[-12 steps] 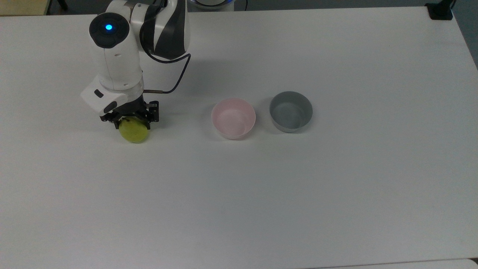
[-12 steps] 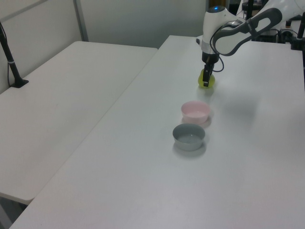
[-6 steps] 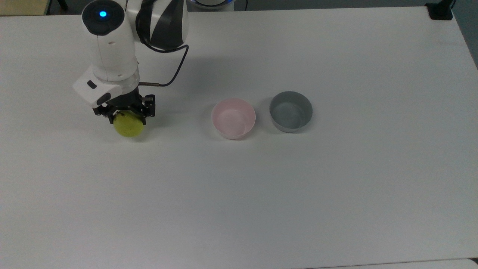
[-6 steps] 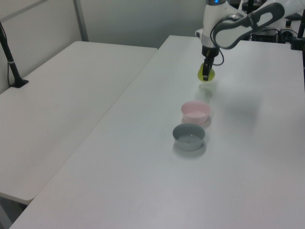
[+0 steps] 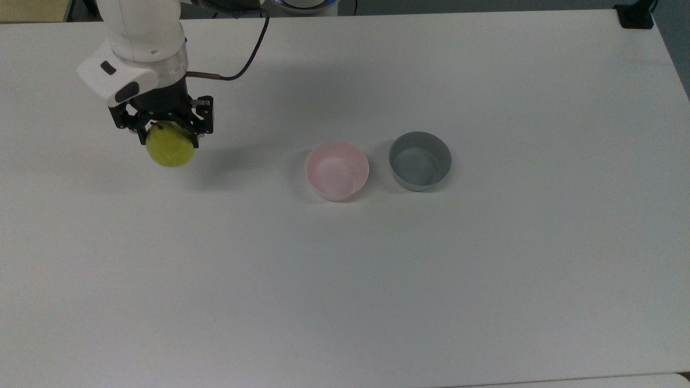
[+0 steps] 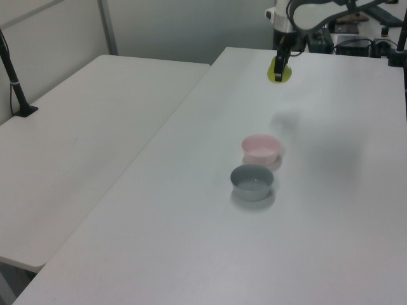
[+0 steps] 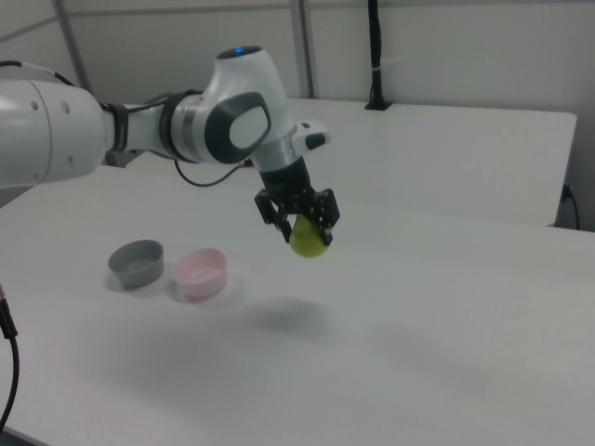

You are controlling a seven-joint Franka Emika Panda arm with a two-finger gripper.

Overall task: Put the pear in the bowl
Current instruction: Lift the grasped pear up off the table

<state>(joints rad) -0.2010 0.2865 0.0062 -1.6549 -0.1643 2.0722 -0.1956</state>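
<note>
Since the earlier frame the arm has risen, lifting the pear (image 5: pixel 170 146) clear of the bench (image 5: pixel 377 269). Jaws (image 5: pixel 166 132) closed on the pear's top, shadow beneath it. Pink bowl (image 5: pixel 337 170) well apart toward the top view's right, just beside the grey bowl (image 5: pixel 420 160).
</note>
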